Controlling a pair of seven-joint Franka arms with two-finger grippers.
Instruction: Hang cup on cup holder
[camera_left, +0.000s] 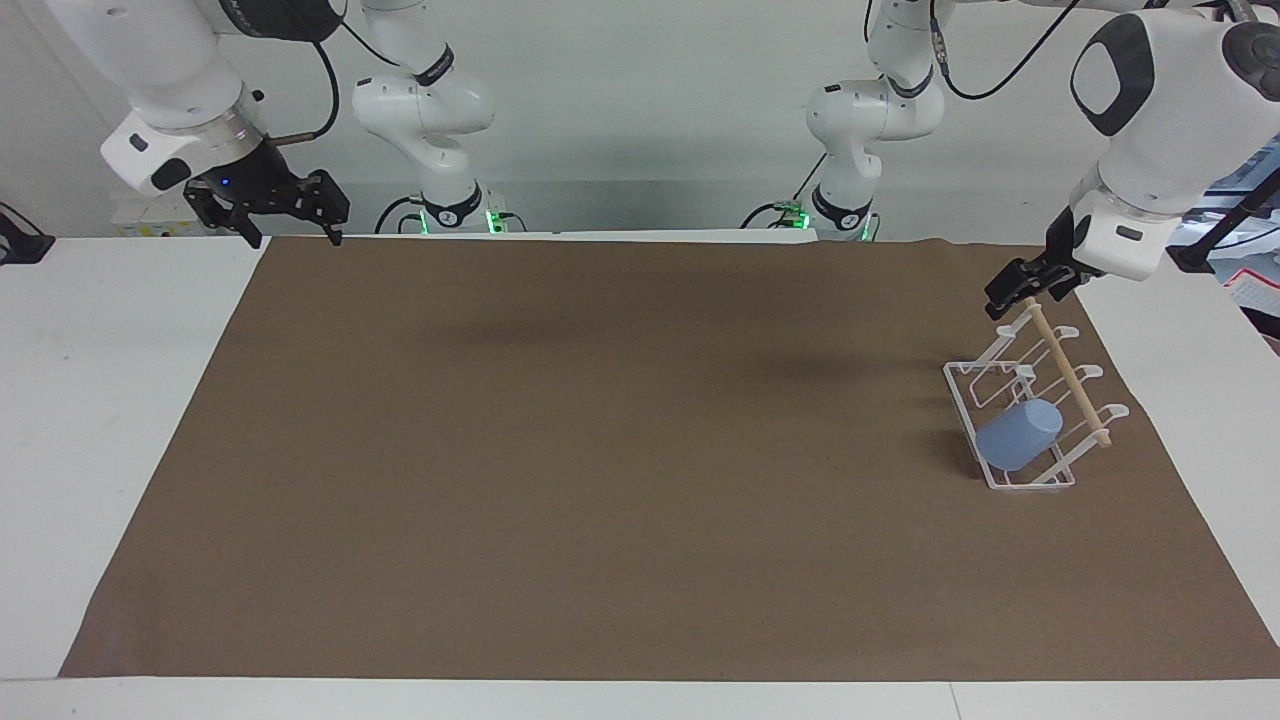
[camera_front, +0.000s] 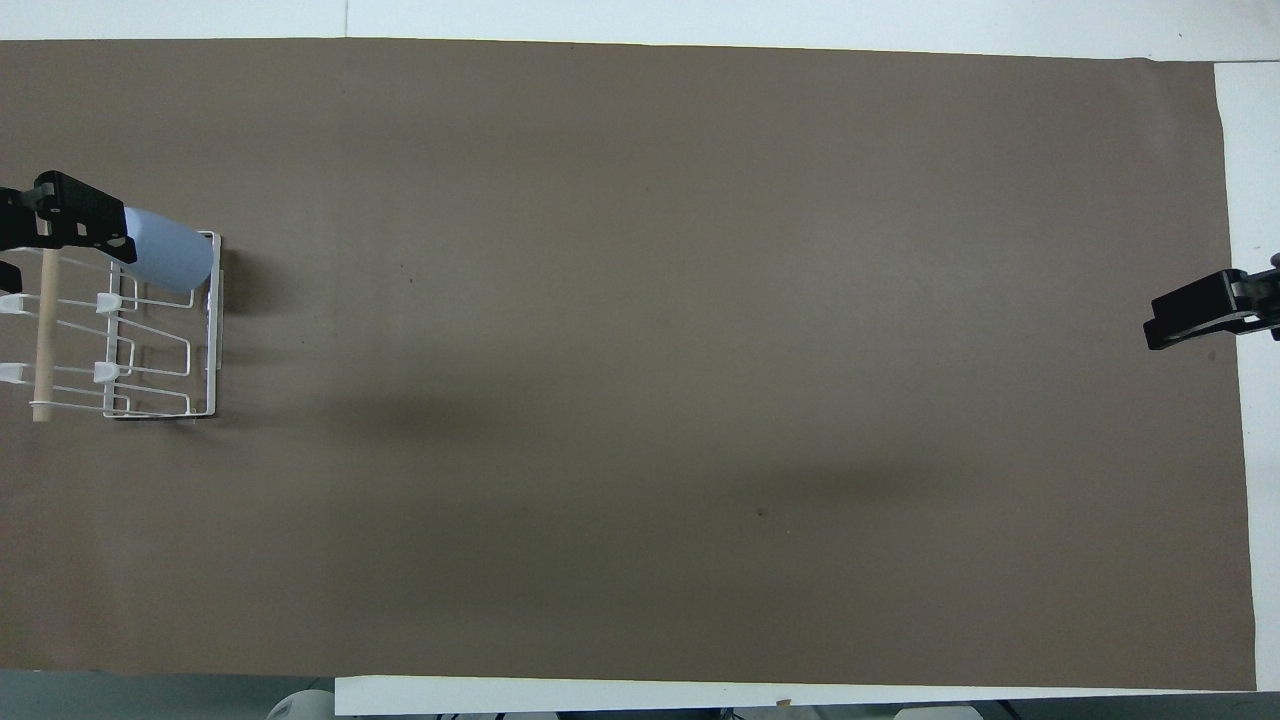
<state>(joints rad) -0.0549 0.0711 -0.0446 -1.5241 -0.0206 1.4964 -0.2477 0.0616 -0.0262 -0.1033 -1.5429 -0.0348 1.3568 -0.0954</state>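
The light-blue cup (camera_left: 1018, 435) lies tilted on a prong of the white wire cup holder (camera_left: 1012, 382), at the holder's end farther from the robots. The holder stands toward the left arm's end of the table, with its wooden dowel (camera_left: 1068, 372) along the top. In the overhead view the cup (camera_front: 172, 256) rests on the holder (camera_front: 212, 330). My left gripper (camera_left: 1022, 292) is open and empty, up in the air over the holder and apart from the cup; it also shows in the overhead view (camera_front: 60, 240). My right gripper (camera_left: 292, 232) waits open and empty over the right arm's end of the brown mat.
A brown mat (camera_left: 600, 450) covers most of the white table (camera_left: 110, 400). The right gripper's tip (camera_front: 1190, 312) shows at the mat's edge in the overhead view.
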